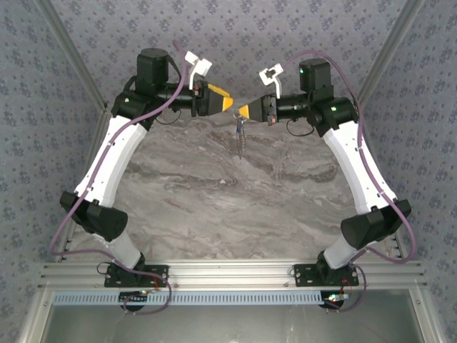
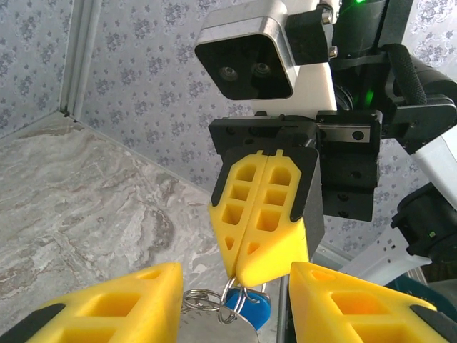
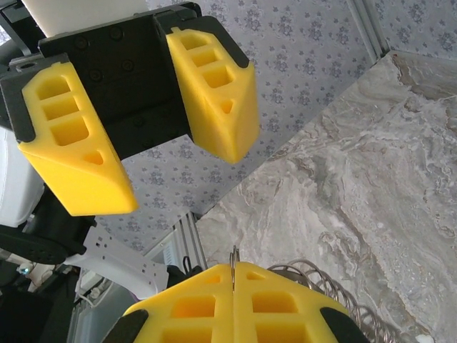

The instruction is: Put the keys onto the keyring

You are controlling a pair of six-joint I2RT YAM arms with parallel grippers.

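left gripper (image 3: 177,175): yours stands spread, still short of the key (image 2: 251,311)
right gripper (image 2: 239,275): pressed together, pinching the keyring (image 2: 230,291)
key: blue head hangs just under those tips
place: you hold both above the table (image 1: 214,207) at its far edge, midway

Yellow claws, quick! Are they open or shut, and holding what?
Left gripper: open, gripping nothing.
Right gripper: shut on the thin pale metal keyring, with the small blue-headed key dangling just below.
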